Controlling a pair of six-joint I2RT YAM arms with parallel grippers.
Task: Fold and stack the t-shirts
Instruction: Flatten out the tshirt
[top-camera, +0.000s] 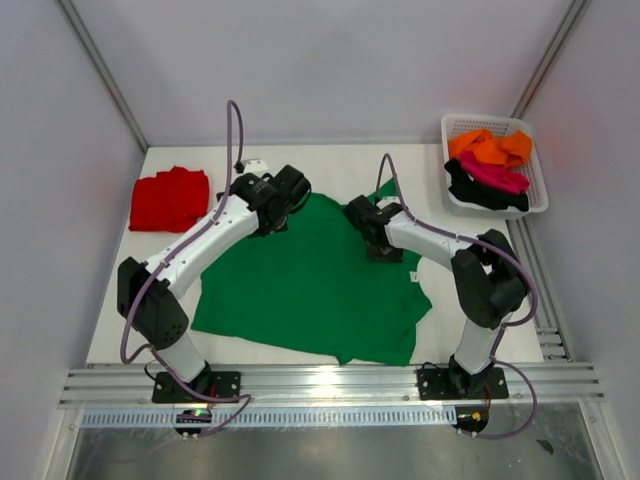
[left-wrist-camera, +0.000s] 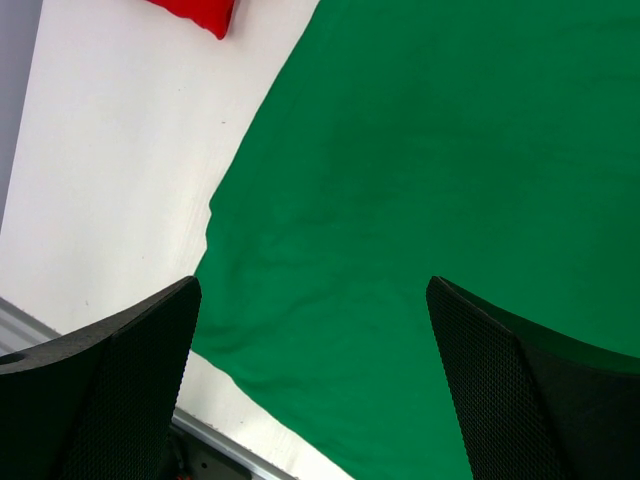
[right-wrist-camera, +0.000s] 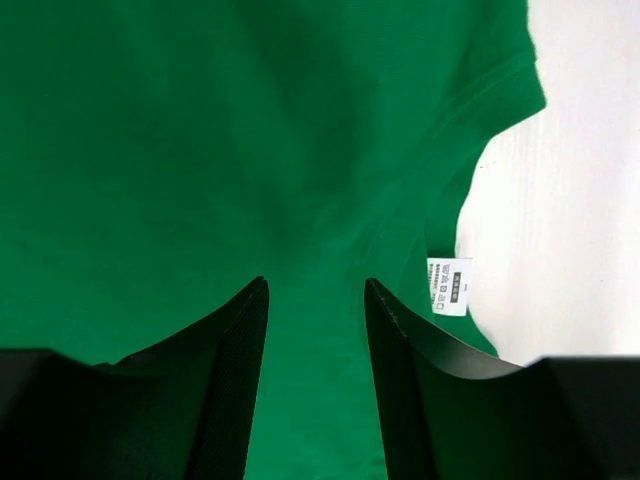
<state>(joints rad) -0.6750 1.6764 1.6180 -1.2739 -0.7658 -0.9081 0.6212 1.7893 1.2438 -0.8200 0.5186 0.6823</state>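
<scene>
1. Green t-shirt (top-camera: 310, 290) lies spread flat in the middle of the table (top-camera: 330, 165). In the top view its long axis runs about 9 to 3 o'clock, with the near edge toward my bases.
2. My left claw (left-wrist-camera: 312, 290), spread wide and empty, hangs over the shirt's 11 o'clock corner. In its own view the cloth's edge slants from 1 to 7 o'clock, with cloth on the 3 o'clock side.
3. My right claw (right-wrist-camera: 316, 285), jaws half parted with nothing seen pinched, hangs over the 1 o'clock corner. A white label (right-wrist-camera: 448, 286) sits at its 3 o'clock.
4. Judgement: each claw is nearest its own far corner, so a fold would draw toward 6 o'clock.
5. Red t-shirt (top-camera: 170, 200) lies folded at 10 o'clock, and the other t-shirts (top-camera: 490, 165) are heaped in the basket (top-camera: 532, 195) at 2 o'clock.
</scene>
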